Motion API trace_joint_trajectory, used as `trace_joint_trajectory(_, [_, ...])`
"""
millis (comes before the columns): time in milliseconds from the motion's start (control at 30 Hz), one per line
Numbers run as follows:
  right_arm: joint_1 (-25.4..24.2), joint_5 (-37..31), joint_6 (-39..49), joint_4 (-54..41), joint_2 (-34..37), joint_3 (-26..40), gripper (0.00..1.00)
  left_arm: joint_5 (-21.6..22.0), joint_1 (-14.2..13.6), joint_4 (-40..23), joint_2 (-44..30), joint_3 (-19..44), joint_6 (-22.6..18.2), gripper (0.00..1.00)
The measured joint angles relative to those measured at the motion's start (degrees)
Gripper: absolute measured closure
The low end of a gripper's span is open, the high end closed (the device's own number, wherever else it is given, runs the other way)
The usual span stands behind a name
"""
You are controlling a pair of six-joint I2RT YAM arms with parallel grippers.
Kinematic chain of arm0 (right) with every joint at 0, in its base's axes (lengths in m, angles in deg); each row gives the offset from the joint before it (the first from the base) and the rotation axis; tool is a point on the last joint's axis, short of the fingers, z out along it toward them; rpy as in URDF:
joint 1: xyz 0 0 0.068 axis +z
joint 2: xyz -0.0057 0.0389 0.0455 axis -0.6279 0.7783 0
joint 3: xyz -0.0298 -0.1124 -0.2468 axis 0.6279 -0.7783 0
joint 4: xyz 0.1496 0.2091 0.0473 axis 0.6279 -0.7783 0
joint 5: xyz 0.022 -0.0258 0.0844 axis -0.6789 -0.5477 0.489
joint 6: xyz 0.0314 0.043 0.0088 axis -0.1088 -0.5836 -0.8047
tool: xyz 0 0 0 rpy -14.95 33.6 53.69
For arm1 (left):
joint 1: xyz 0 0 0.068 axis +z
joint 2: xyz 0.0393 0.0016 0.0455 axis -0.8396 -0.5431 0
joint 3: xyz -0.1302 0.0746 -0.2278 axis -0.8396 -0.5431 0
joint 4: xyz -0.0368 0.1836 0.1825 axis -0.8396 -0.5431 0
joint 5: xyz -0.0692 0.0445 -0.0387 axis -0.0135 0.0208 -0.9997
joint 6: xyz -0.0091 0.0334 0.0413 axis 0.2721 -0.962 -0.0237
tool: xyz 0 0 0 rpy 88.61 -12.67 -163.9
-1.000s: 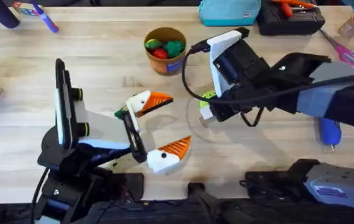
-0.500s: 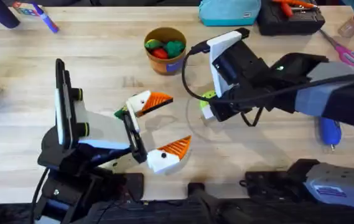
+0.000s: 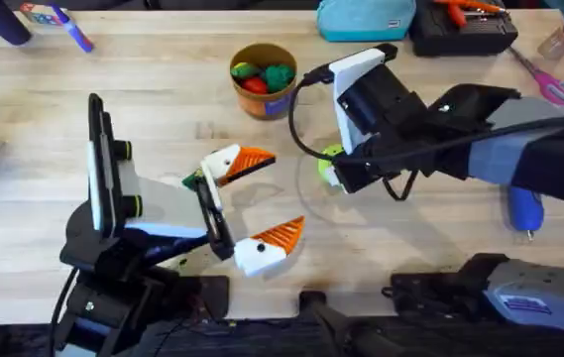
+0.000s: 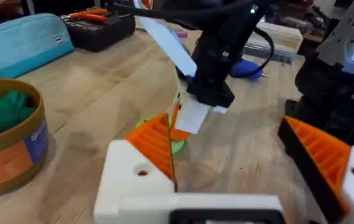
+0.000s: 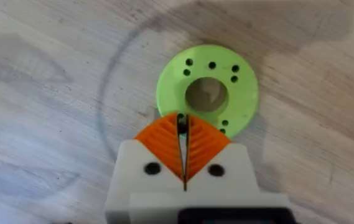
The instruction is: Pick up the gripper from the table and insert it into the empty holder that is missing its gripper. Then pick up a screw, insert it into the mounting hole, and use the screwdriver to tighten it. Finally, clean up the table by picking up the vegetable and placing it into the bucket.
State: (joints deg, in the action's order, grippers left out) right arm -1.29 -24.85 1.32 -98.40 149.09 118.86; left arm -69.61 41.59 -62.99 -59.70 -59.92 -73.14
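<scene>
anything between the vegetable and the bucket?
Bare table between the vegetable and the bucket; only the right arm's black cable arcs above it, overhead view.

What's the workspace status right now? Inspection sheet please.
Surface: table, light wood, plank seams.
Job's things: vegetable flat on table; bucket holds toys; screwdriver lying near right arm.
Clutter: pouch, black case, scissors, marker along far edge.
Pincers: left pincer open, holding nothing; right pincer shut, tips at vegetable's rim.
Cables: black cable loops off right arm.
Surroundings: another robot arm, clutter beyond the table.
</scene>
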Motion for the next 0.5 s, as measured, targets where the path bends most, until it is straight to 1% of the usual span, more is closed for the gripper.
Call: trace_joint_trajectory(500, [0.0, 0.0, 0.0, -0.6, 0.7, 1.0, 0.994, 0.0, 0.0, 0.0, 0.0, 0.0, 0.0, 0.010])
